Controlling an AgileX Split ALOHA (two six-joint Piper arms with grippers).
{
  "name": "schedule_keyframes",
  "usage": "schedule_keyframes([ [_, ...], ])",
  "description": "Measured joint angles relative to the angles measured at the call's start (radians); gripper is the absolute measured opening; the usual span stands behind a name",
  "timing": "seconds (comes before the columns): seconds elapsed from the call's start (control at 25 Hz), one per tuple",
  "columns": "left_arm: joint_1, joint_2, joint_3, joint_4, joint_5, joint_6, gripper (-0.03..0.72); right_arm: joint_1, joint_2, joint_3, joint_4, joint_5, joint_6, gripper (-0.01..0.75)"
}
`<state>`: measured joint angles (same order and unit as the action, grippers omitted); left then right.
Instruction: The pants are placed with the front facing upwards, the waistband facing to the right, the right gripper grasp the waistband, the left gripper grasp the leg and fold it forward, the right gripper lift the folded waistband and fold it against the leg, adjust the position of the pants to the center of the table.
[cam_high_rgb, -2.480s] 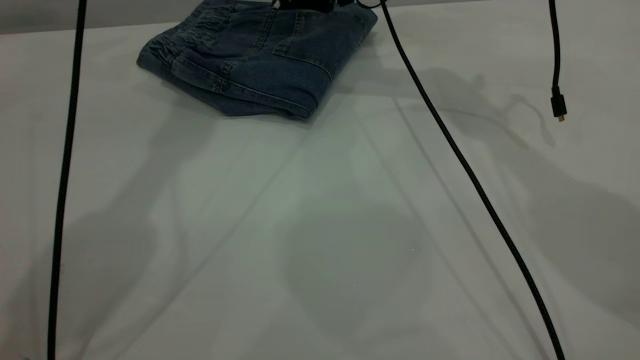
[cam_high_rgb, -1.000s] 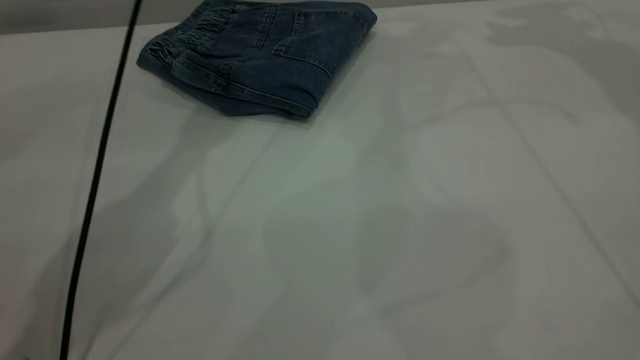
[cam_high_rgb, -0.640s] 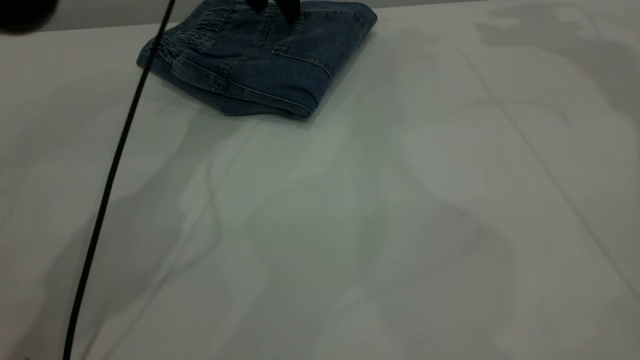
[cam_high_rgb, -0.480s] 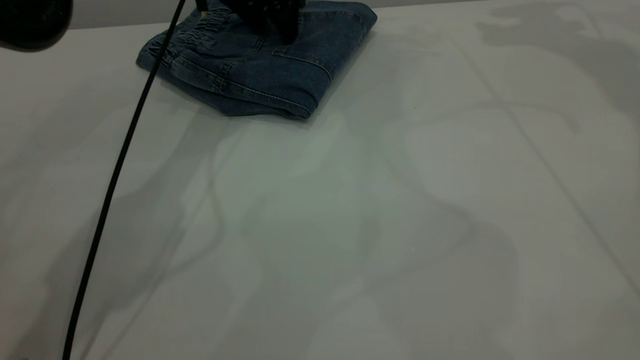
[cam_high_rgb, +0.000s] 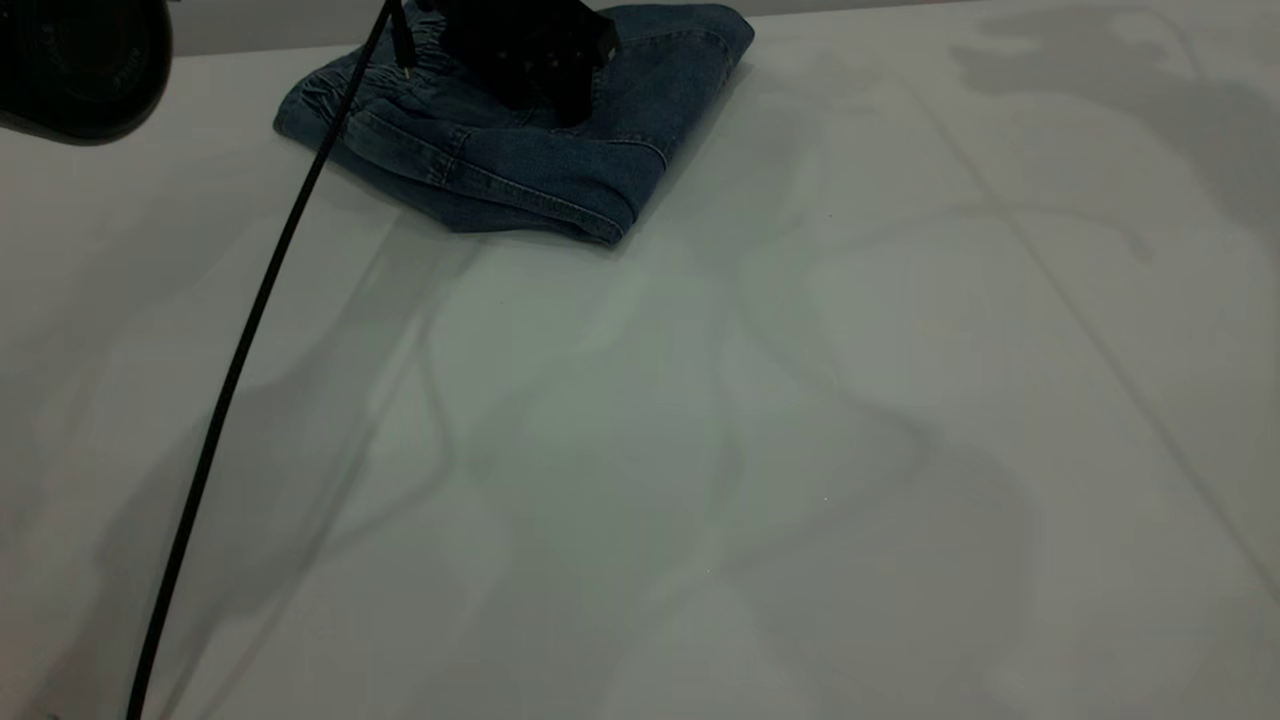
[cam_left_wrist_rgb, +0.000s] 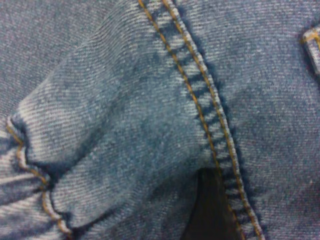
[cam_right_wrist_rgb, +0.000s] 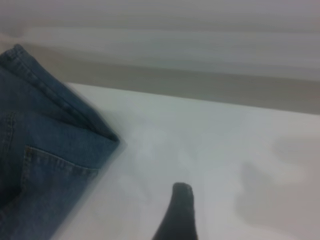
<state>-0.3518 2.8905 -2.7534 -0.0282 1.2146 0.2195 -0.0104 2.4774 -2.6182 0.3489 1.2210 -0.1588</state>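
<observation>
The pants (cam_high_rgb: 520, 160) lie folded into a compact blue denim bundle at the far left-centre of the table (cam_high_rgb: 700, 450). The ruched waistband (cam_high_rgb: 325, 95) is at the bundle's left end, and a stitched patch pocket faces up. My left gripper (cam_high_rgb: 560, 100), a black block, rests on top of the bundle near its far edge. The left wrist view is filled with the pants (cam_left_wrist_rgb: 125, 125) and their tan seam, very close. My right gripper (cam_right_wrist_rgb: 179, 212) is outside the exterior view. It hovers over the bare table (cam_right_wrist_rgb: 210, 140) beside a corner of the pants (cam_right_wrist_rgb: 45, 175), clear of the cloth.
A black cable (cam_high_rgb: 240, 360) runs from the left arm down across the table's left side to the near edge. A dark round part of the rig (cam_high_rgb: 80, 60) sits at the top left corner. A grey wall strip (cam_right_wrist_rgb: 200, 85) lies beyond the table's far edge.
The right arm's cables and gripper left the pants' far edge and the view. The left gripper then came down onto the folded pants, and its cable swung right.
</observation>
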Motion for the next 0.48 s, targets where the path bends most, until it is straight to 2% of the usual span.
schedule_keyframes([
  [0.24,-0.015,0.001,0.0,-0.074,0.003,-0.001,0.469,0.0,0.0,0.0,0.0,0.0,0.0,0.587],
  [0.48,-0.07,0.002,0.0,-0.106,0.006,0.0,0.469,0.0,0.0,0.0,0.001,0.0,-0.003,0.587],
])
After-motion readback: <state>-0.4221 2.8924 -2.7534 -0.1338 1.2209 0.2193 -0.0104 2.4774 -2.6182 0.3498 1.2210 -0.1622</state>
